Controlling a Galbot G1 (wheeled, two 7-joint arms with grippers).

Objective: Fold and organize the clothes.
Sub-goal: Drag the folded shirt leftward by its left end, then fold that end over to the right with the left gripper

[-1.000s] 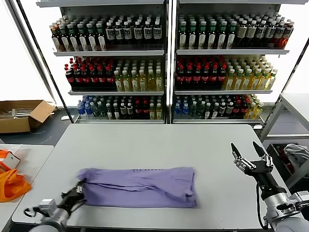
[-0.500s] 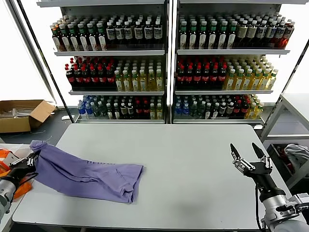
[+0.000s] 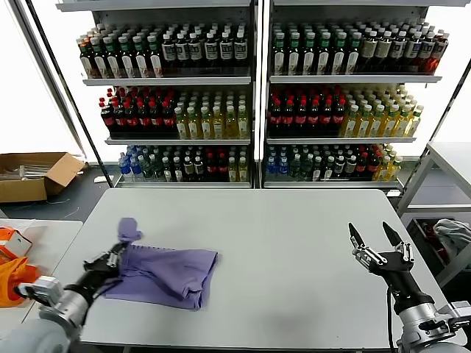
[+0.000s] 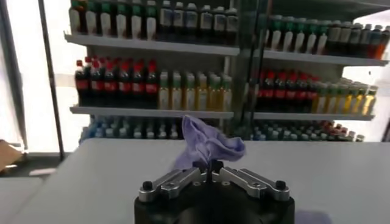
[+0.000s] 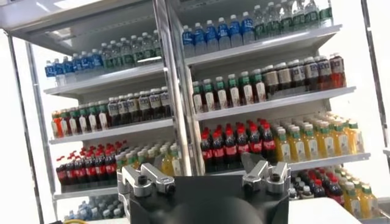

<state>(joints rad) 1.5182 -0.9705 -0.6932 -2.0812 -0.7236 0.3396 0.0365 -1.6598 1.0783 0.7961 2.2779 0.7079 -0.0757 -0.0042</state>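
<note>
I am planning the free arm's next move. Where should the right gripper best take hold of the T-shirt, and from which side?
Probably the T-shirt's near right corner, approached from the robot's right and from above. The cloth lies flat on the table there, with bare table beside it. The left gripper, shut, holds the opposite end raised. The right gripper hovers open, far right.

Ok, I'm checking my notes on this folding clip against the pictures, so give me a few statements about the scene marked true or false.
1. The left gripper is shut on the purple T-shirt. True.
2. The right gripper holds a corner of the shirt. False: it is open, holding nothing, far from the shirt.
3. The shirt lies spread flat across the table. False: it is bunched, one end lifted.
4. Shelves of bottles stand behind the table. True.
</note>
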